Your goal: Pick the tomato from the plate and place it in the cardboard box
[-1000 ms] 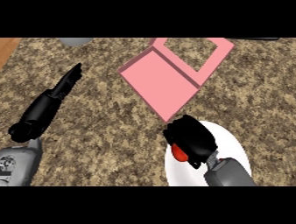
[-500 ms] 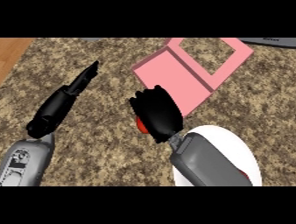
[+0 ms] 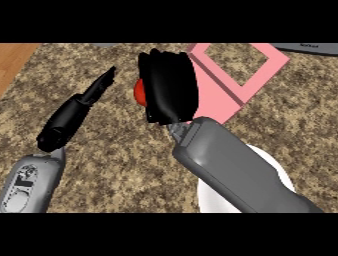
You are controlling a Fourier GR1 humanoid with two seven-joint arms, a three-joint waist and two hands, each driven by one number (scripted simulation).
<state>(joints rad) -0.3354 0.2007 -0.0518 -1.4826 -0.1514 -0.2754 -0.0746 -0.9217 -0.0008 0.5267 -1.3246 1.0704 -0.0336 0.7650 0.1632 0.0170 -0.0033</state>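
Observation:
My right hand (image 3: pixel 168 87) is lifted over the speckled counter with its fingers curled round a red tomato (image 3: pixel 139 92); only a sliver of the tomato shows at the hand's left side. The hand hangs over the left part of the pink open box (image 3: pixel 235 75), whose flap lies away from me. The white plate (image 3: pixel 275 172) sits at the lower right, mostly covered by my right forearm. My left hand (image 3: pixel 76 112) lies over the counter at the left, fingers straight and pointing up-right, holding nothing.
A grey flat object (image 3: pixel 312 48) sits at the top right edge. The counter's wooden strip (image 3: pixel 2 65) runs along the upper left.
My right hand has risen off the plate with the tomato and travelled up and left toward the pink box. The left hand has kept its pose.

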